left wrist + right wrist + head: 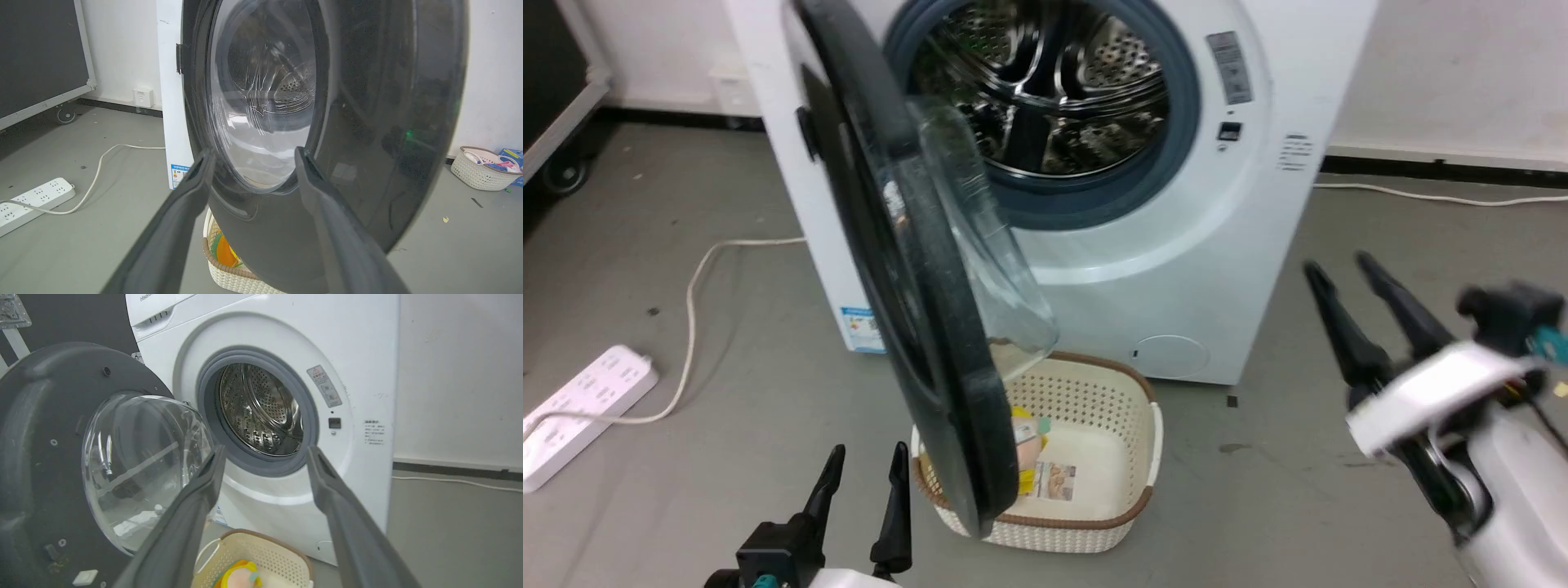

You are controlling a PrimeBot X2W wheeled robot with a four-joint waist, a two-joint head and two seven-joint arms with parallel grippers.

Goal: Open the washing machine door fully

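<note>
**Head view with both wrist views: door part-way open.** The washing machine door (956,408) stands swung out from the washing machine (1176,269), hinged on the machine's left side and seen almost edge-on from the head. Its clear glass bowl (980,245) bulges back toward the steel drum (1054,82) and the grey rubber ring (1186,106).

The left end effector (868,449) has its two dark fingers apart and holds nothing. The door's lower rim lies just ahead of it and to its right. In the left wrist view the glossy outer face rises directly beyond the fingertips (whether they touch it cannot be told).

The right end effector (1338,263) has its fingers spread and empty. It hangs well apart from the door, which stands far to its left. Along its fingers the drum opening sits straight ahead, with the door's grey inner face and bowl to the left of them (right wrist view).

A cream perforated basket (1086,392) rests on the floor (1258,490), partly under the door's lower edge, ahead and to the right of the left end effector. A yellow item lies inside it. A white power strip (580,400) and its cable (694,310) lie to the left of that end effector.
</note>
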